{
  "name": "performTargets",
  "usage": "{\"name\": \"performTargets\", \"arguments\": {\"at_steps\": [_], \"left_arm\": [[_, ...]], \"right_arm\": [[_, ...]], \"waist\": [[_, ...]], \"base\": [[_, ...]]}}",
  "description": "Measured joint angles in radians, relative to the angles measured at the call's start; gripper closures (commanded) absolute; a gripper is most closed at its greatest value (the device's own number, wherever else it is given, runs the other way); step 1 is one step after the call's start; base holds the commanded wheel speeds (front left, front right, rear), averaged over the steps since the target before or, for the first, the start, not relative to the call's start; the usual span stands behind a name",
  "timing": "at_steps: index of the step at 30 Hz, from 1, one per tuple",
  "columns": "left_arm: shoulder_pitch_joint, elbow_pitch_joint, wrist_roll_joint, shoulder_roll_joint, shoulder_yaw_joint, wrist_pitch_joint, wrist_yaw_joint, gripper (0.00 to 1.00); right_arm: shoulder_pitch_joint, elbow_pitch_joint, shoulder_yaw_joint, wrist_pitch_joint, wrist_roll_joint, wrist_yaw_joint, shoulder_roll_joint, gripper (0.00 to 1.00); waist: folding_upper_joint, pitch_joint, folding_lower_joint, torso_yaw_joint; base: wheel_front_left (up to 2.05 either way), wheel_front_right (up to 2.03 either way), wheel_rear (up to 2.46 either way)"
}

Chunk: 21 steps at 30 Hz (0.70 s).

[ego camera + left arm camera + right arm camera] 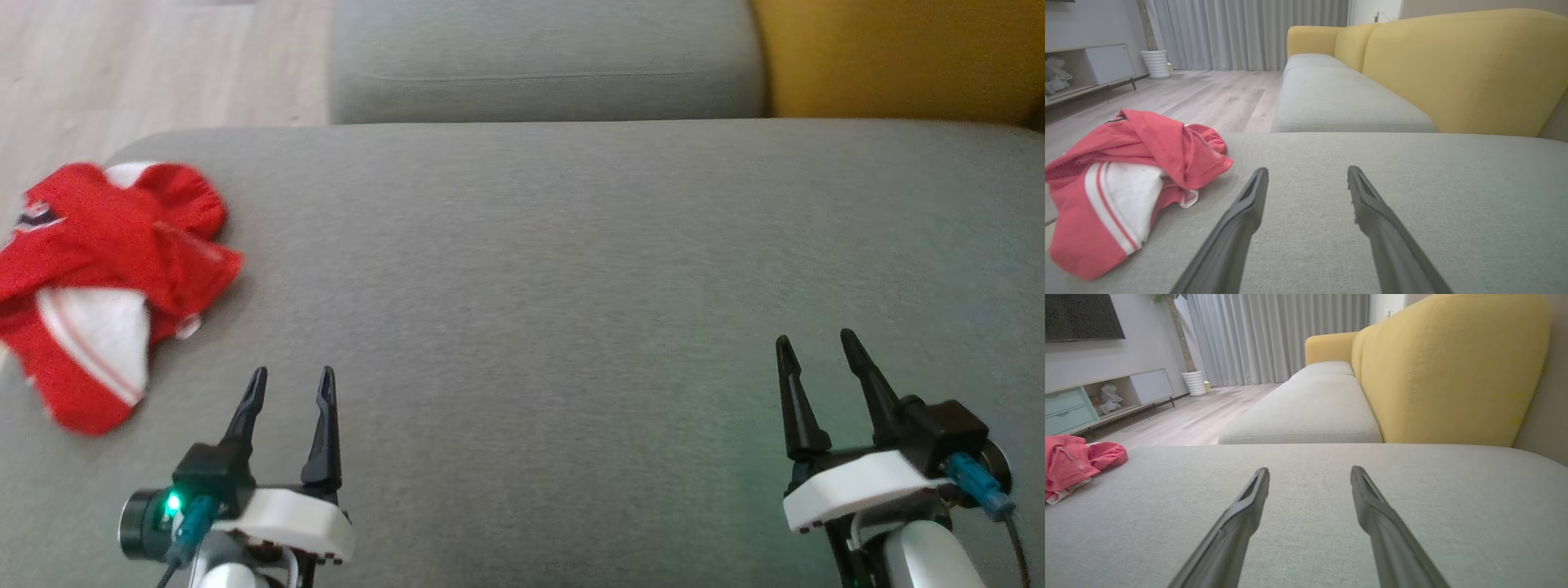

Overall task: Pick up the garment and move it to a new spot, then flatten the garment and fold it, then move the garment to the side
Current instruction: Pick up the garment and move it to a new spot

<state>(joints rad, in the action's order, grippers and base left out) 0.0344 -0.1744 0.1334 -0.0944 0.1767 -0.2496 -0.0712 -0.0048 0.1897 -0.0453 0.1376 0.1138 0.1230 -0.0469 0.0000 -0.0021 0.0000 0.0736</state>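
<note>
Found released and empty at lower left: left gripper [293, 374]. Likewise spread, holding nothing, at lower right: right gripper [815, 336]. Both poised above grey seat cushion [571, 286]. Crumpled at left edge of frame, near left gripper but apart: red-and-white garment [106, 286].

No legible text or labels anywhere.

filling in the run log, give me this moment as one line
phase: before pickup | garment: crumpled, left edge of grey cushion | left gripper: open, empty, clear of garment | right gripper: open, empty
</note>
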Motion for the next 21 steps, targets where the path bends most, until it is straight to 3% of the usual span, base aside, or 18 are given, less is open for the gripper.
{"name": "performTargets", "arguments": {"at_steps": [15,21], "left_arm": [[-0.022,-0.01,-0.026,-0.003,-0.052,0.0,0.002,0.0],[-0.019,-0.01,-0.028,-0.007,-0.064,0.0,0.002,0.0]], "right_arm": [[0.039,-0.062,-0.061,-0.012,0.031,0.0,0.001,0.0],[0.039,-0.065,-0.07,-0.012,0.035,0.0,0.001,0.0]], "waist": [[0.0,-0.007,0.0,0.286],[0.0,-0.01,0.0,0.361]], "base": [[0.0,0.0,0.0],[0.0,0.0,0.0]]}}
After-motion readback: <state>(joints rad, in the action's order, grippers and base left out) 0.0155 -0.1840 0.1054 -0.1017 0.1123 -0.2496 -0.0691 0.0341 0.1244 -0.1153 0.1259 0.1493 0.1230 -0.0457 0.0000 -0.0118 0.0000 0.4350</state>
